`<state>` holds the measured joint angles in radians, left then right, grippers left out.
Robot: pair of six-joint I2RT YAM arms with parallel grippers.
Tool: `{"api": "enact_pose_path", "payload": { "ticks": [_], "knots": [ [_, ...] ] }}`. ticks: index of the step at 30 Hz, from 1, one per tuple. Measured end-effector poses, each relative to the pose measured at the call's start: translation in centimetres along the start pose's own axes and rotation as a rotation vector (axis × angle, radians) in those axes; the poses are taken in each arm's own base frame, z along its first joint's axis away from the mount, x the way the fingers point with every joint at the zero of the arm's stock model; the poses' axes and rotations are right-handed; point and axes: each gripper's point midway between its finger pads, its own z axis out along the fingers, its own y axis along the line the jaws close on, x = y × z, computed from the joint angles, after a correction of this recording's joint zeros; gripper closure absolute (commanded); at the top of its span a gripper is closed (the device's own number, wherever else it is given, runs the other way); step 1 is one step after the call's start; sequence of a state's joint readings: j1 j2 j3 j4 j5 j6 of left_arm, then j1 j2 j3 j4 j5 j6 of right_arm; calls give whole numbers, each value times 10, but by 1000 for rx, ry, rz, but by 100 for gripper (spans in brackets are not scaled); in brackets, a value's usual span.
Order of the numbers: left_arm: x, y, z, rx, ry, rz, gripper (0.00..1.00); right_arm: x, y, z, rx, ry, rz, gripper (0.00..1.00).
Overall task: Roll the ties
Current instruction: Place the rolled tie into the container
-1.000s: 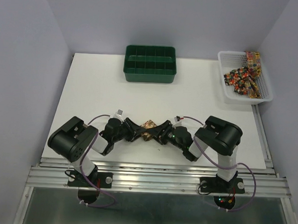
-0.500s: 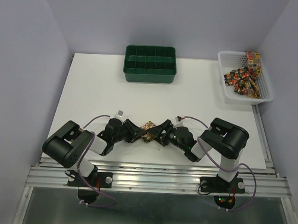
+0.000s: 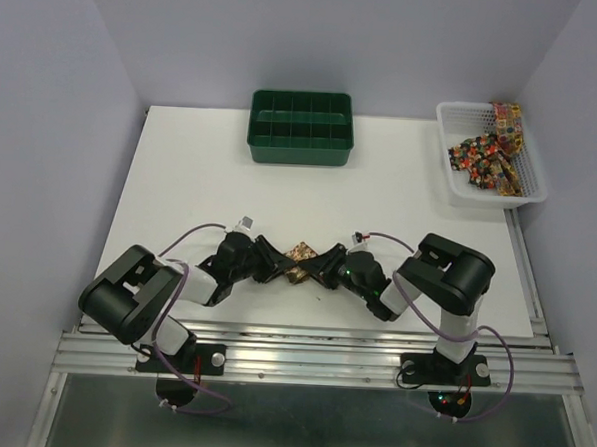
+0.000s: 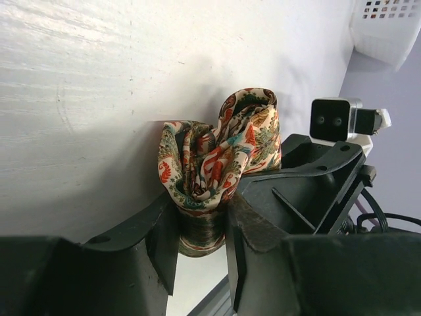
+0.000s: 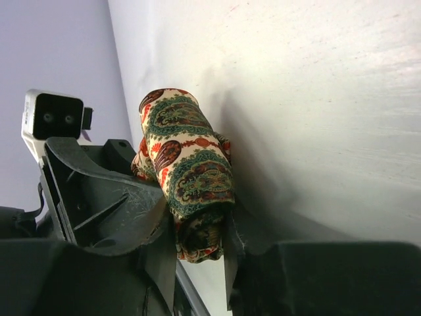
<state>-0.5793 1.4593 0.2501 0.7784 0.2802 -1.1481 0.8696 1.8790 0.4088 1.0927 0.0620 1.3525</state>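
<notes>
One tie, a paisley print of cream, green and red, is wound into a small roll near the table's front edge. My left gripper comes at it from the left and my right gripper from the right. In the left wrist view the roll's open spiral end faces the camera, and my left gripper is shut on its lower part. In the right wrist view the roll's smooth outer wrap shows, with my right gripper shut on its near end. More ties lie in the basket.
A green compartment tray stands at the back centre. The white mesh basket sits at the back right corner. A metal rail runs along the table's near edge, just behind both wrists.
The left arm's elbow has swung down and to the left, and the right arm's elbow has shifted slightly right. The rolled tie stays between the two grippers in nearly the same spot.
</notes>
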Motion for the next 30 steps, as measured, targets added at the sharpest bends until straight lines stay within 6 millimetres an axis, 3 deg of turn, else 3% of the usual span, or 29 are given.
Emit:
{"api": "enact_pose_path", "payload": {
  "ticks": [3, 4, 8, 19, 21, 23, 24, 25, 30],
  "knots": [
    [-1, 0, 1, -5, -7, -1, 100, 0, 1, 2, -37, -5, 24, 92],
    [-1, 0, 0, -5, -7, -3, 94, 0, 1, 2, -46, -7, 31, 99],
    [2, -2, -1, -6, -3, -6, 70, 0, 1, -2, -83, -10, 45, 99],
    [16, 0, -21, -10, 17, -19, 47, 15, 1, -19, -102, 64, 66, 99],
    [16, -2, -26, 2, 13, -22, 37, 17, -2, -22, -97, 74, 85, 99],
    [14, -10, -31, 33, -2, -23, 24, 17, -2, -23, -97, 80, 95, 99],
    [14, -12, -33, 44, -6, -24, 24, 18, -2, -24, -99, 82, 98, 99],
    [12, -19, -37, 68, -16, -24, 13, 18, -2, -24, -98, 82, 99, 99],
    [4, -43, -57, 167, -73, -11, 6, 11, 21, -31, -140, 68, 50, 99]
  ]
}}
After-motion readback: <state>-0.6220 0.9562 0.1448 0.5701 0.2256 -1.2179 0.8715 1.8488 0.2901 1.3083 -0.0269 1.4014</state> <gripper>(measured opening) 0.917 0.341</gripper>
